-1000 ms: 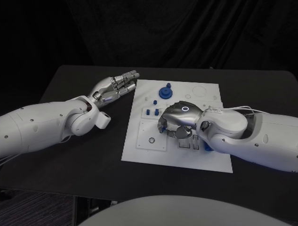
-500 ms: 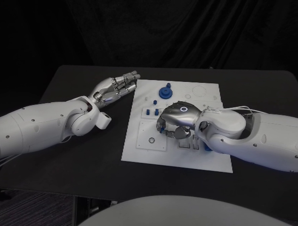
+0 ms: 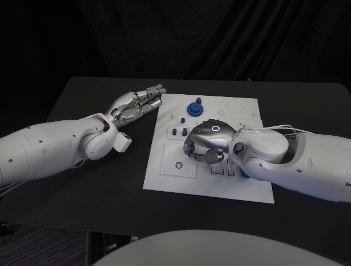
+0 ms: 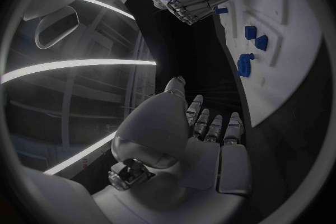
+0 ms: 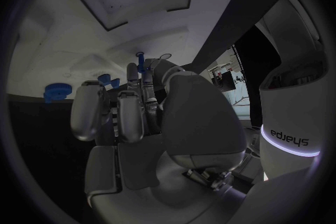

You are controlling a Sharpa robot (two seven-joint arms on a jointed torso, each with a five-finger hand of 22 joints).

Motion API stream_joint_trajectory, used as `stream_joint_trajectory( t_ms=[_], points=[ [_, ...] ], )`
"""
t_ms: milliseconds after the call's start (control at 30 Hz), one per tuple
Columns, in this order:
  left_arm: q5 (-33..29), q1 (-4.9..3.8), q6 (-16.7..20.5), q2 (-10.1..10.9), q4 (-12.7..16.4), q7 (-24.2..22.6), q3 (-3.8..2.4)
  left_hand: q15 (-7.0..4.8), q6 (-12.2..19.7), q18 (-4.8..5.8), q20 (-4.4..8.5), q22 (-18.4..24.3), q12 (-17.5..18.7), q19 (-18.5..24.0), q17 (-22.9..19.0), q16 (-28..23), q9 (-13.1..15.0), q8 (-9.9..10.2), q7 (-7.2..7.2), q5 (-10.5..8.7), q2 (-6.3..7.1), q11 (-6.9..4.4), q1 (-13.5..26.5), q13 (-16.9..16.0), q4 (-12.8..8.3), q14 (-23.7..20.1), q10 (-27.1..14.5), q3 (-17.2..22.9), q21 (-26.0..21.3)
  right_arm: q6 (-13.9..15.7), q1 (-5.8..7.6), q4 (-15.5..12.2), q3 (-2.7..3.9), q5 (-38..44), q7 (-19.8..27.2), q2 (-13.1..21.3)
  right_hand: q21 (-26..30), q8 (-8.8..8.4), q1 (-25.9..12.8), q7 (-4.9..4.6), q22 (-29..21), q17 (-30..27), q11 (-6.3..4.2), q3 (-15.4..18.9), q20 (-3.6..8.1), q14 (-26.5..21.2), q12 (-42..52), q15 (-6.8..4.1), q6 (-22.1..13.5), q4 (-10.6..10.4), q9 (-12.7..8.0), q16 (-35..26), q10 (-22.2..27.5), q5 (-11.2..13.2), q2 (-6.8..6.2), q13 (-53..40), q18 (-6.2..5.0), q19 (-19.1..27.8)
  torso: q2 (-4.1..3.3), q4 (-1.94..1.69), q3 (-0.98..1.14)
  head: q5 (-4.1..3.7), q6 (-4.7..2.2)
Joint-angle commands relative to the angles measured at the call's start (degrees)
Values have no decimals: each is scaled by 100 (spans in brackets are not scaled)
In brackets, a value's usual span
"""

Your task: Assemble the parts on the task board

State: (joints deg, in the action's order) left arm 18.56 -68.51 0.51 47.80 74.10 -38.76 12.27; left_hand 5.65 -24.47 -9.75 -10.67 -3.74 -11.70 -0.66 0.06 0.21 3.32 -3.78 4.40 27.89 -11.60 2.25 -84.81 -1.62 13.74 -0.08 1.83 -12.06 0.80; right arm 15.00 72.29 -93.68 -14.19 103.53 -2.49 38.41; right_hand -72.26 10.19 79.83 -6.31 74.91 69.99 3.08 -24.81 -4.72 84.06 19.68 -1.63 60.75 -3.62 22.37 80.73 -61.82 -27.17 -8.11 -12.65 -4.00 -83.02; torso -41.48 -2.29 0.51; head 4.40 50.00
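So the white task board (image 3: pixel 211 180) sits mid-table on the black table (image 3: pixel 87 183), running roughly from 12 down to 6 in the head view. The right hand (image 3: pixel 206 142) is parked over the middle of the board, fingers curled down and in. In the right wrist view the right hand's fingertips come together around a thin blue peg (image 5: pixel 140 61), thumb on one side and a finger on the other, so it's pinching that little part right above the board surface.

The left hand (image 3: pixel 137 103) is off the board's edge at about 10 o'clock from the board's centre, hovering just beside the board's left edge. Its fingers are lying straight and side by side, nothing in them, not touching any part as far as I can tell.

Other parts on the board: a bigger blue gear-looking piece (image 3: pixel 195 107) stands near the board's far end at around 12 o'clock from the right hand, a couple of small blue blocks (image 3: pixel 178 132) sit just at 10 o'clock of the right hand, and one more blue bit (image 3: pixel 244 175) pokes out at the right arm's edge around 5 o'clock. The left wrist view shows these blue pieces in a line along the board.
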Motion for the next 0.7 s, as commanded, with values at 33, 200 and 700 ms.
stream_joint_trajectory(
  t_ms=[33, 200, 700],
  points=[
    [-7, 17, -113, -13, 0, -79, -4, 42, -40, 61, -40, -8, -27, -16, -6, -21, 9, -21, -6, 21, -48, 41, -20, -5, -17, 8, -9, 31, 0, -72, -16, 1, 4, 48, -106, -10, 33, -40, -67, -11, 998, -16, 5, -6, -5, 91, -9, 40, -29, 43, -5, -31, -19, 13, 15, -1, 13, 30, -1, -3, -5, -3, 0],
    [-7, 23, -129, -16, -2, -71, -4, 56, -78, 66, -50, -17, -32, -22, -6, -21, 15, -31, 4, 31, -56, 51, -28, -6, -26, 8, -7, 42, 3, -167, -17, 4, 4, 48, -128, -13, 90, -103, -89, -24, 982, -63, 20, -21, -13, 66, -40, 49, -93, 47, -27, -60, 34, 11, 12, 4, 2, 61, -2, -5, -1, 5, 0],
    [-7, 33, -173, -19, -11, -46, -5, 91, -212, 76, -75, -52, -48, -42, -6, -20, 36, -72, 35, 53, -72, 82, -44, -8, -51, 9, -1, 68, 14, -373, -20, -3, 4, 48, -163, -11, 313, -263, -147, -44, 923, -266, 70, -64, -23, -42, -147, 52, -235, 63, -90, -183, 252, 11, -17, 23, -42, 184, -1, -4, -1, 3, 0]
  ],
)
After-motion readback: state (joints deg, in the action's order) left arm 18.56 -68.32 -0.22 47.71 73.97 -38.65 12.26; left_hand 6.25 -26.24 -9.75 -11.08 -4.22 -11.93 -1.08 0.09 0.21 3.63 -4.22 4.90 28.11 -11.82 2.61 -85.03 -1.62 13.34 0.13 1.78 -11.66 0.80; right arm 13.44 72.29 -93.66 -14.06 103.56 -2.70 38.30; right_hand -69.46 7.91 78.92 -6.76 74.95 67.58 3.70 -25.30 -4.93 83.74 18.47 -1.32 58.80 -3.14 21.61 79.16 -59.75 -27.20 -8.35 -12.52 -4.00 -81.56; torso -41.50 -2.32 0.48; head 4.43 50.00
